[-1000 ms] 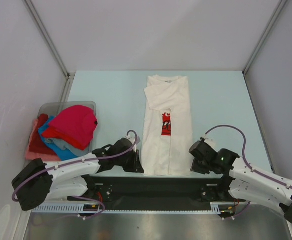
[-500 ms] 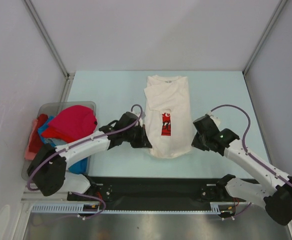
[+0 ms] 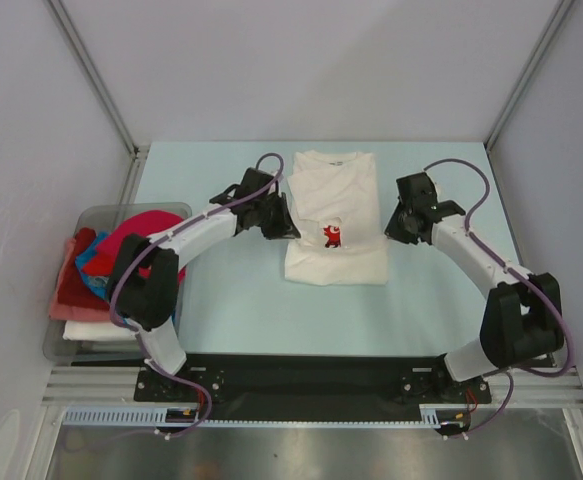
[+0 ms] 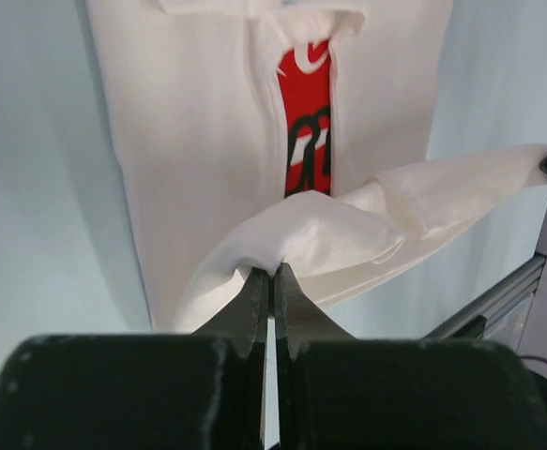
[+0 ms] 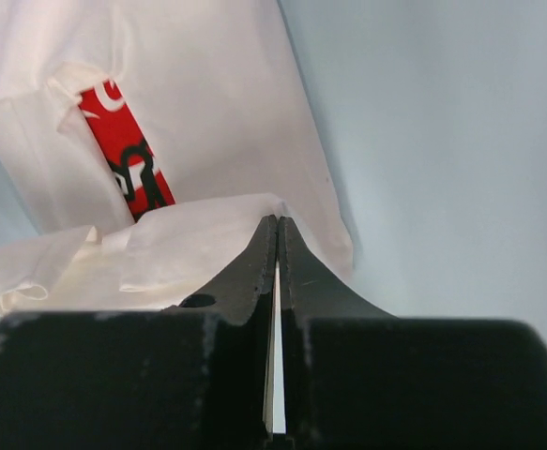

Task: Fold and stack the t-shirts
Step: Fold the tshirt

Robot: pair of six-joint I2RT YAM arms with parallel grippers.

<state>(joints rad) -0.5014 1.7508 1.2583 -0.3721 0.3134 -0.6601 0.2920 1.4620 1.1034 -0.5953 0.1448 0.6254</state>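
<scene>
The white t-shirt [image 3: 336, 215] with the red chest print [image 3: 332, 235] lies lengthwise mid-table, its bottom hem lifted and carried back over the body. My left gripper [image 3: 289, 228] is shut on the hem's left corner [image 4: 282, 239]. My right gripper [image 3: 391, 228] is shut on the hem's right corner [image 5: 207, 239]. The print shows under the raised hem in both wrist views [image 4: 306, 122] [image 5: 123, 155]. A magenta-red tee [image 3: 141, 245] tops a pile with blue [image 3: 96, 285] and pink [image 3: 71, 310] tees at the left.
A clear grey plastic bin [image 3: 121, 212] holds the pile at the table's left edge. Grey walls with metal posts [image 3: 96, 75] enclose the pale blue table [image 3: 231, 310]. The black base rail [image 3: 311, 375] runs along the near edge.
Both grippers have moved away from the near edge toward the collar, carrying the shirt's bottom hem up over its body. The shirt now shows about two thirds of its earlier length.
</scene>
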